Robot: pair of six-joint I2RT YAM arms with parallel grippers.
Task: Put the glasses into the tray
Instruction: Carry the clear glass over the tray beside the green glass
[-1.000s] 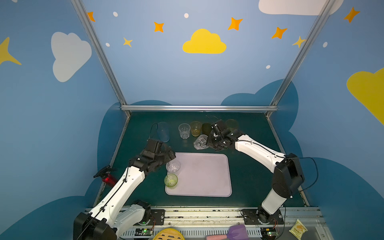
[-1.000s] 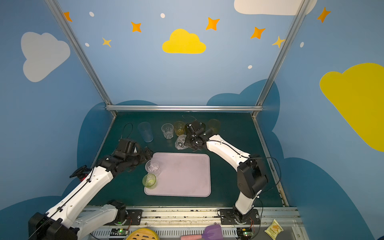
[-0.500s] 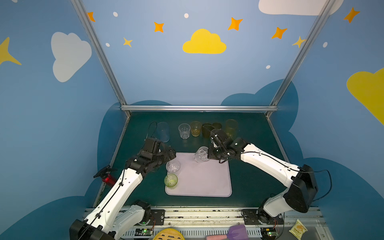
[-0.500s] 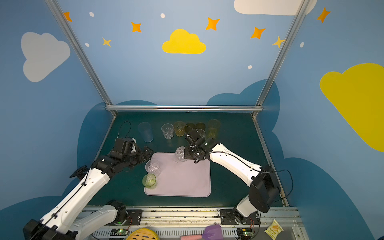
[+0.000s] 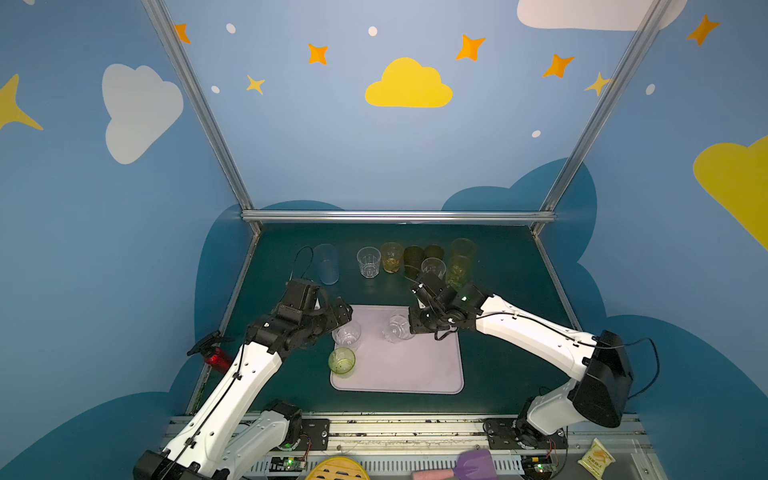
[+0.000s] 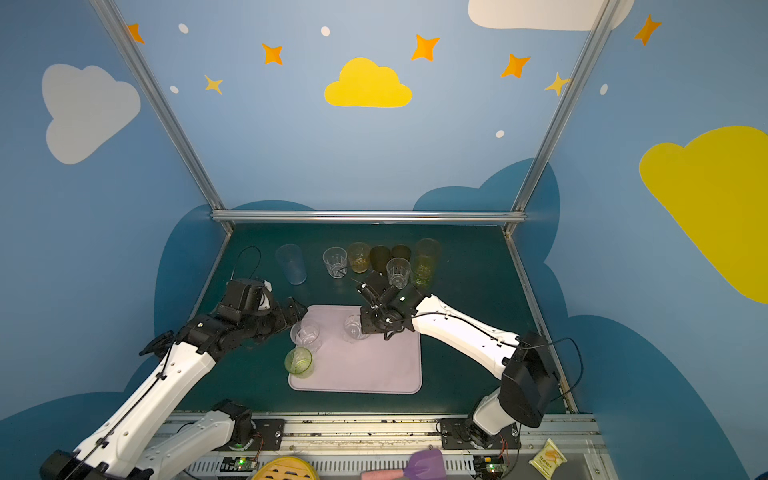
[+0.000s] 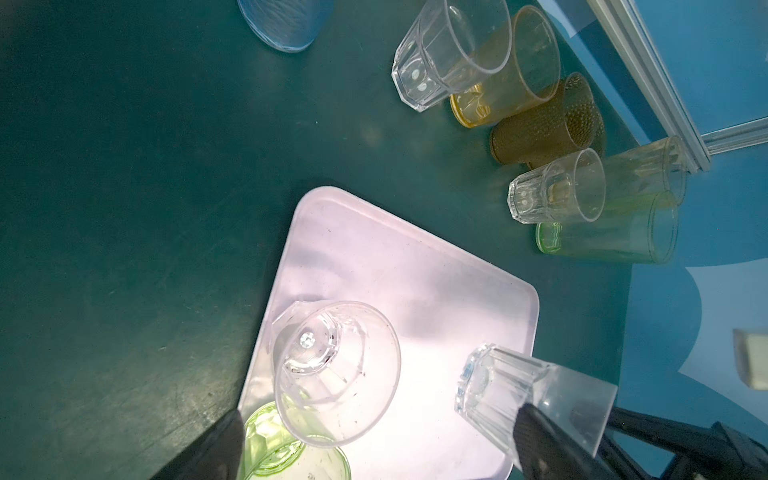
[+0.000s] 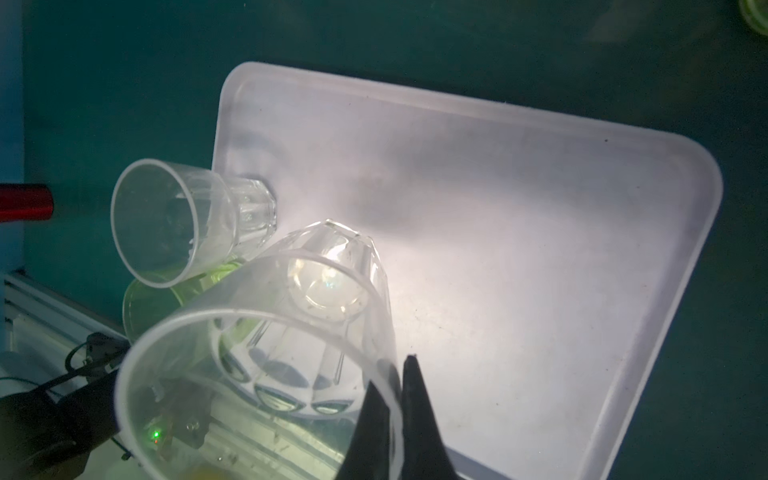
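The pale lilac tray [image 5: 419, 370] [image 6: 374, 370] [image 7: 415, 291] [image 8: 540, 249] lies mid-table. On its left side stand a clear faceted glass [image 5: 347, 334] [image 7: 336, 370] [image 8: 187, 220] and a green glass [image 5: 342, 360] [image 7: 291, 451]. My right gripper [image 5: 409, 326] [image 8: 395, 374] is shut on the rim of another clear faceted glass [image 5: 395, 328] [image 6: 354, 328] [image 8: 316, 316], tilted, base low over the tray's far part. My left gripper [image 5: 343, 312] [image 7: 378, 457] stands open just behind the standing clear glass, apart from it. Several more glasses [image 5: 392, 257] line the back.
The back row runs from a tall pale blue glass [image 5: 326, 264] to tall yellow-green [image 5: 457, 270] and amber ones [image 5: 463, 249]. A red object [image 5: 216, 358] lies at the table's left edge. A metal rail [image 5: 395, 428] borders the front.
My right gripper has carried the clear glass from the back row forward, to low over the tray. The left arm has barely shifted and stays open.
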